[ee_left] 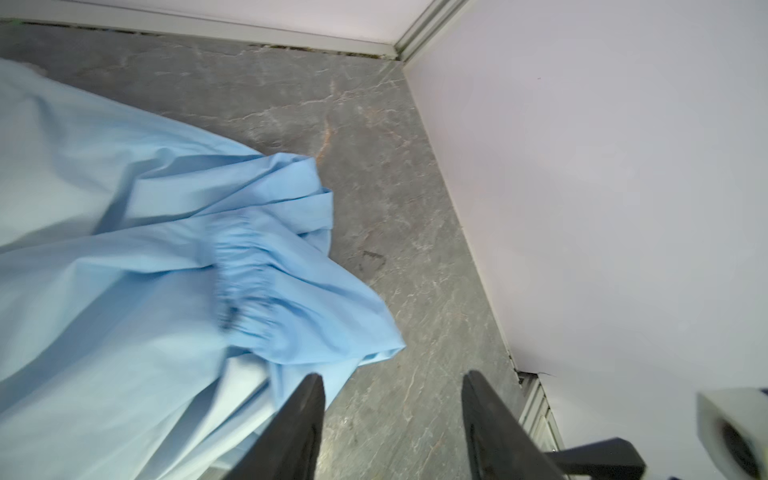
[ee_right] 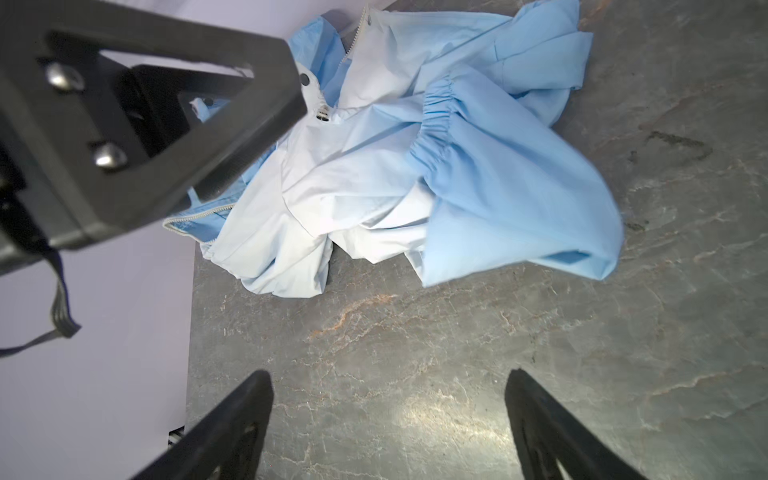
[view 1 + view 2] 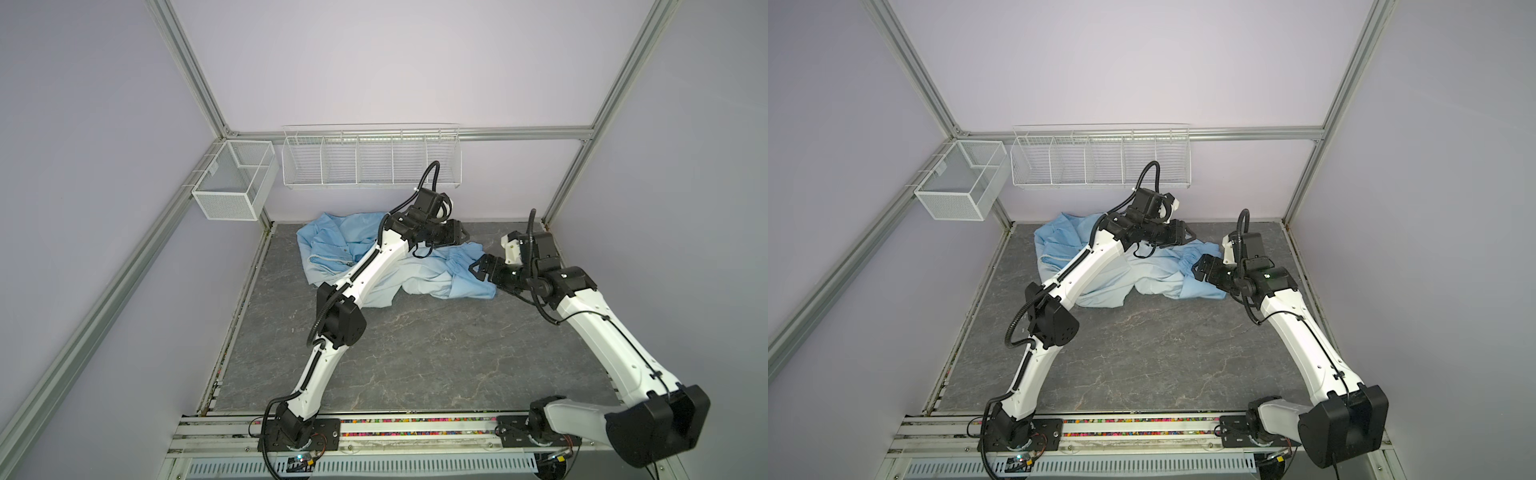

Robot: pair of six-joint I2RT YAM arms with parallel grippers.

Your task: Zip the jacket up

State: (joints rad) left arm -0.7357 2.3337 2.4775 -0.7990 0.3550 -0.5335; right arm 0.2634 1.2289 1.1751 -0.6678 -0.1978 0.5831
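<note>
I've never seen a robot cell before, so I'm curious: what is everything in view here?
table: one, grey marbled, floor of the cell
jacket: one, light blue fading to whitish, crumpled at the back of the table
zipper: one, white, along the jacket's front edge
wire rack: one, white, on the back wall
mesh basket: one, white, on the left wall's rail
left gripper: one, black, above the jacket's far part, open and empty
right gripper: one, black, by the jacket's right edge, open and empty
</note>
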